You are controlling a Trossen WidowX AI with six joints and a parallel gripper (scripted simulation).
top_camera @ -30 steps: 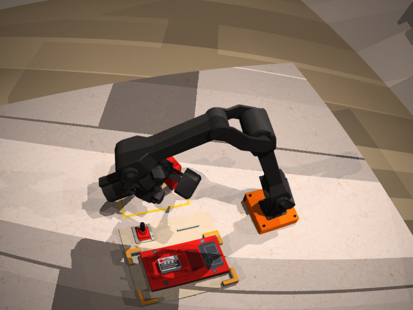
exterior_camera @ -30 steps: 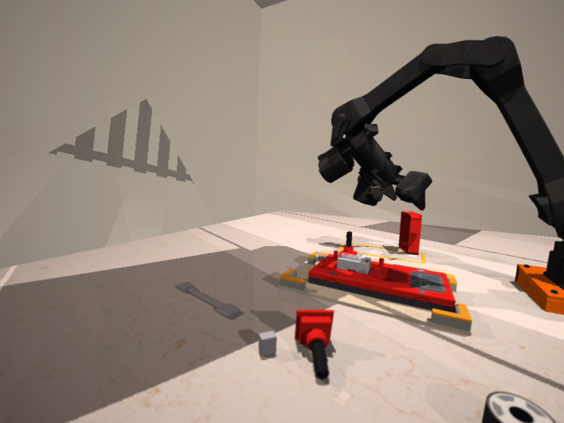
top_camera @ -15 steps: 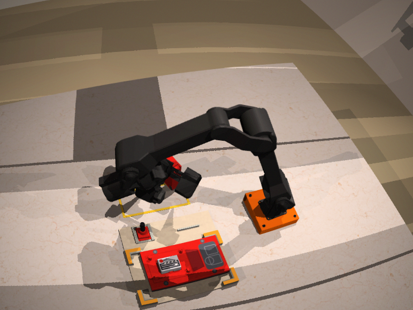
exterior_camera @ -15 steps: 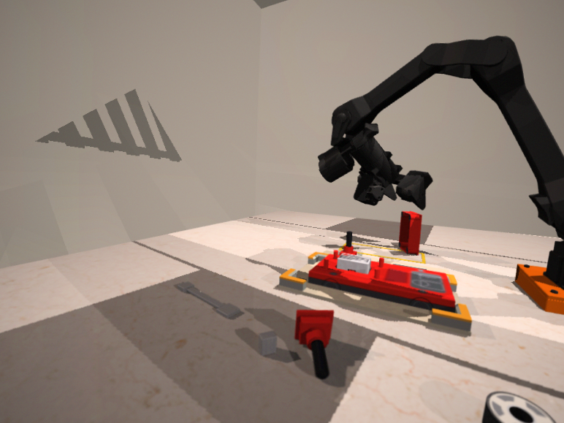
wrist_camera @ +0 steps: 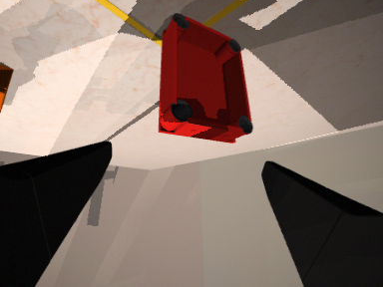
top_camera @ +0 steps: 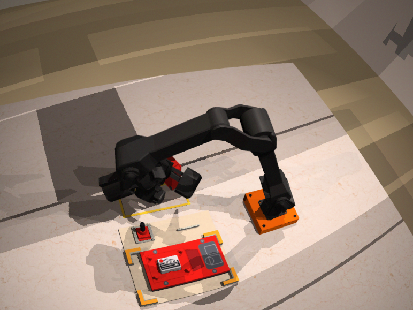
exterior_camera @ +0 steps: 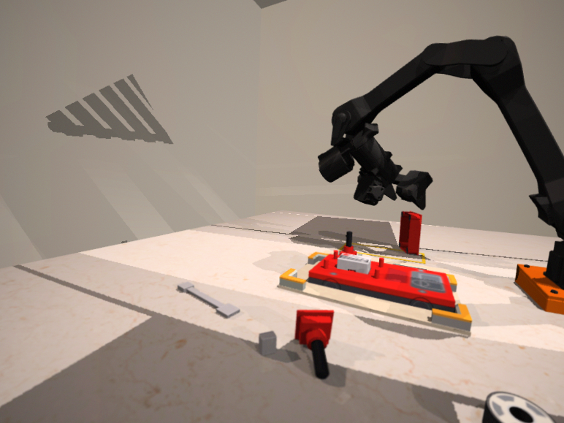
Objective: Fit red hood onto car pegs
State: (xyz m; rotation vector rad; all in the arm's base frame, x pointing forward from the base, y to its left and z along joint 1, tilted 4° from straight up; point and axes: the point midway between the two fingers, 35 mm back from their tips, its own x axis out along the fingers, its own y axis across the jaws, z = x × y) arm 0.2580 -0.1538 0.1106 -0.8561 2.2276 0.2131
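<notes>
The red hood [top_camera: 171,183] [exterior_camera: 410,232] [wrist_camera: 199,75] stands upright on an edge at a corner of the yellow outline [top_camera: 156,211] [exterior_camera: 399,257] [wrist_camera: 120,15]; its hollow side and four dark-ringed corner bosses face the wrist camera. My gripper [exterior_camera: 394,195] [wrist_camera: 189,158] is wide open and empty, raised above and beside the hood, apart from it. The arm partly hides the hood in the top view. The red chassis [top_camera: 203,273] [exterior_camera: 361,283] sits in the jig [top_camera: 125,237] [exterior_camera: 444,324]. The white engine block [top_camera: 168,264] [exterior_camera: 353,263] is on its deck, with bare pegs around it.
An upright black-handled red piece [top_camera: 142,232] [exterior_camera: 348,242] stands beside the chassis, near a thin pin [top_camera: 187,227]. A similar piece [exterior_camera: 315,326] lies toward the exterior camera, with a grey block [exterior_camera: 267,343], a grey bar [exterior_camera: 207,299] and a wheel-like part [exterior_camera: 500,404].
</notes>
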